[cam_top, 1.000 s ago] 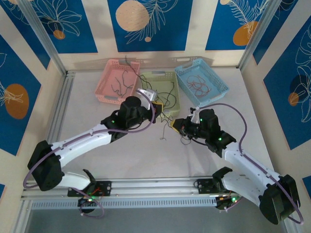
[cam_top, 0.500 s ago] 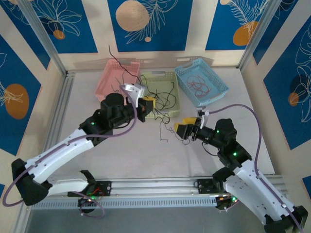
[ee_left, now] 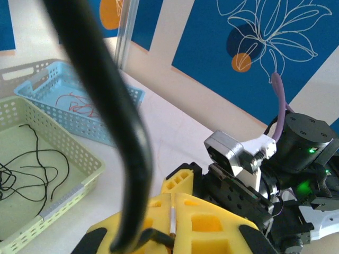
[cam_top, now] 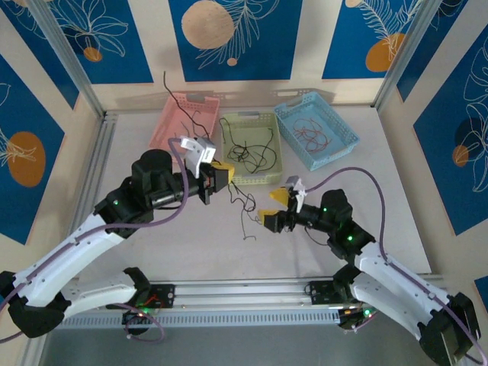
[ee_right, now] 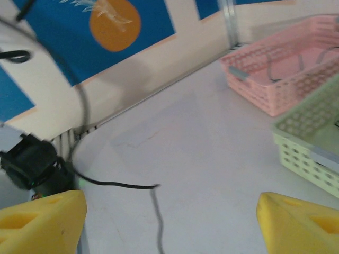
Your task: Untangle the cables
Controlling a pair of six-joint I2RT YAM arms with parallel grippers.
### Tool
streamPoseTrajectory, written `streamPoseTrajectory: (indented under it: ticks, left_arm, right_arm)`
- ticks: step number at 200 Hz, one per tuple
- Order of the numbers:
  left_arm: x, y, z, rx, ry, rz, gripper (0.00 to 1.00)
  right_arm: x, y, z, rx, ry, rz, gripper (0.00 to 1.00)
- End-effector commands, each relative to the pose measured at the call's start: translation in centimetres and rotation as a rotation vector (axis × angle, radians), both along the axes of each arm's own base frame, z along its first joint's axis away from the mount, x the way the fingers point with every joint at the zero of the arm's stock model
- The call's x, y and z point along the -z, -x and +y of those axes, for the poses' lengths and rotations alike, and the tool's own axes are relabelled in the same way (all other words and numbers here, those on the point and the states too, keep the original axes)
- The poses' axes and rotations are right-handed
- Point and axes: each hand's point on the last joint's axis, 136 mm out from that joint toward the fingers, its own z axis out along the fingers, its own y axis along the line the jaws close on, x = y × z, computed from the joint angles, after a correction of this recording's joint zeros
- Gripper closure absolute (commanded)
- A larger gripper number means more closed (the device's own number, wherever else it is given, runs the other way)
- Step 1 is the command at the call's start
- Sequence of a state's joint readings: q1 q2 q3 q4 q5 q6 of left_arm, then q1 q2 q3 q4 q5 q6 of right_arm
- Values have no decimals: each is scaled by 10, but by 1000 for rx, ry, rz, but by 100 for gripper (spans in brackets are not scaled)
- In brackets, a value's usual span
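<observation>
Right gripper (cam_top: 273, 207): jaws wide, empty.
Table (cam_top: 381, 191): no loose strand; the held cable hangs between the grippers.
Left gripper (cam_top: 219, 177): clamped on one black cable (ee_left: 121, 111), held raised.
Baskets, three: pink (cam_top: 158, 141), green (cam_top: 259, 181), blue (cam_top: 333, 155). Each holds cables too fine to count.
Judged mostly sorted; one strand remains.

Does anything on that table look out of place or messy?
Yes: one black cable hangs loose instead of lying tidy. The shut left gripper clamps it, so one end trails down toward the table and the other sticks up by the pink basket.
</observation>
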State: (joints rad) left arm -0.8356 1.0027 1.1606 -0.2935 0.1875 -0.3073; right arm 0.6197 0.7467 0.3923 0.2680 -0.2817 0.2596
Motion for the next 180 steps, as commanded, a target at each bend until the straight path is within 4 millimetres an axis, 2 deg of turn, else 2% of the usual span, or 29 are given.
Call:
streamPoseTrajectory:
  ticks: [1,32,45,62,67,75,84,103,123,138,153,167,180]
  left_arm:
    - [-10,9,0,39,13,1,100]
    - [-7,11,-3,54,24,16,100]
    - [-5,12,-5,68,21,26,100]
    - [-2,13,-5,73,17,35,100]
    - [-2,14,-4,73,16,34,100]
    - [-1,14,-2,68,10,34,100]
    - [1,14,0,58,3,33,100]
    - [5,14,11,21,-27,26,100]
    - [18,11,31,-64,-103,32,100]
    - [28,9,50,-140,-158,34,100]
    - [34,10,68,-203,-197,30,100]
    - [37,12,82,-242,-220,24,100]
    - [39,14,92,-269,-234,20,100]
  right_arm:
    - [-23,9,17,-80,-15,-142,16]
    - [-23,2,34,-105,24,-149,20]
    - [-25,-2,38,-110,31,-153,24]
    - [-29,-7,44,-117,26,-155,35]
    - [-30,-8,45,-115,28,-153,44]
    - [-30,-13,46,-103,36,-147,66]
    - [-28,-26,42,-38,58,-130,99]
    - [-23,-58,11,160,57,-66,100]
    - [-19,-85,-44,359,-36,41,100]
    - [-2,-102,-91,528,-68,150,100]
    - [17,-109,-127,643,-89,251,100]
    - [29,-110,-143,686,-118,318,100]
    - [31,-106,-137,646,-130,344,100]
